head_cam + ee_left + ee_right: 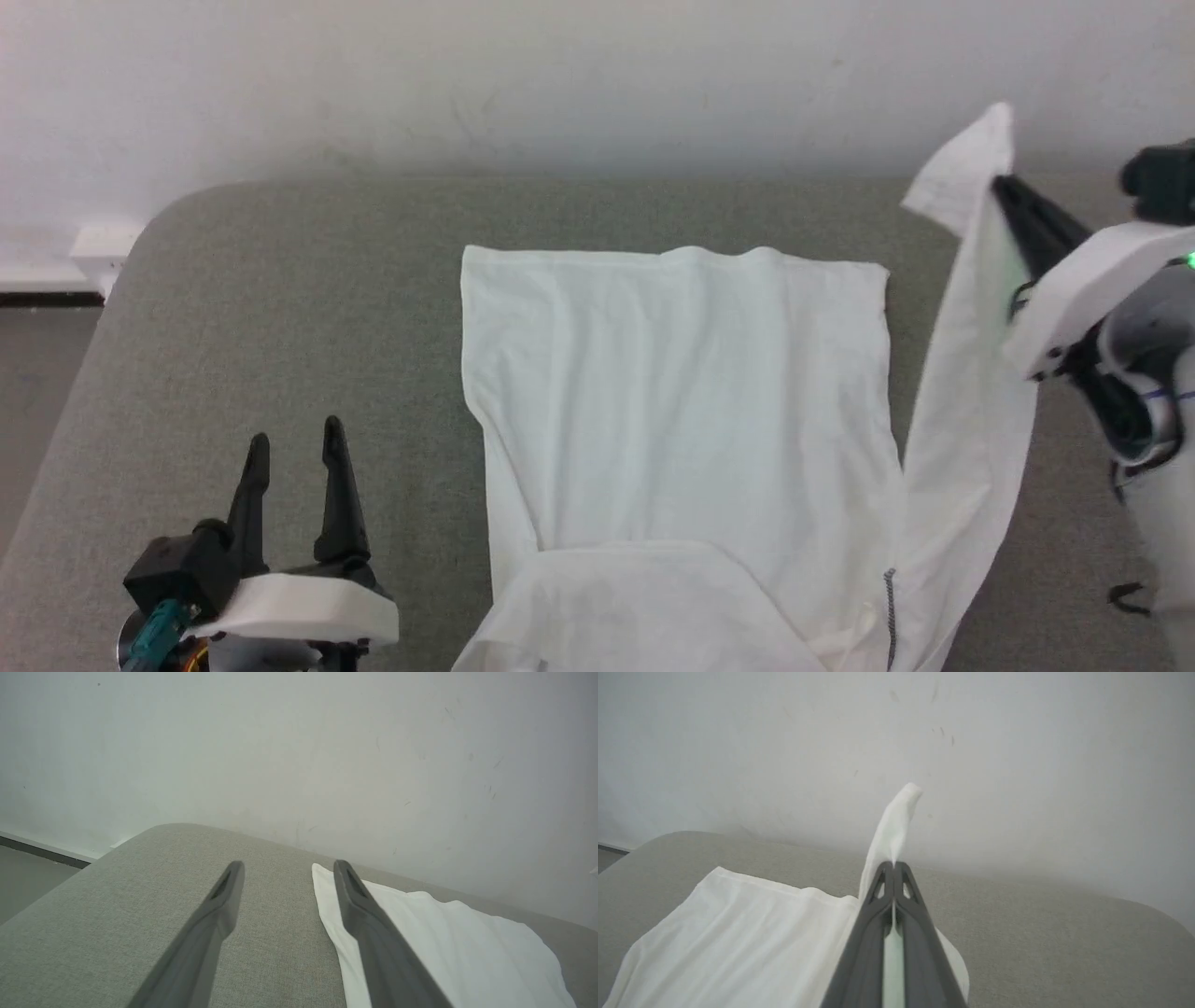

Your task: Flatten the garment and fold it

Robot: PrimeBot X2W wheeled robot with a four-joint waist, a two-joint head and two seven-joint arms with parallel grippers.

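The garment (681,401), a thin white top, lies mostly flat in the middle of the grey table (308,308), its near part folded over itself. Grey zigzag stitching (890,607) runs along a seam at the near right. My right gripper (1001,187) is shut on the garment's right sleeve (966,373) and holds it up off the table, the cuff sticking out above the fingertips (893,865). My left gripper (294,443) hovers open at the lower left, apart from the cloth; in the left wrist view the garment (444,942) lies just right of its fingers (224,900).
A white wall (560,75) runs close behind the table's far edge. The table's rounded far-left corner (177,210) drops off to grey floor (37,373) with a baseboard. Bare tabletop stretches left of the garment.
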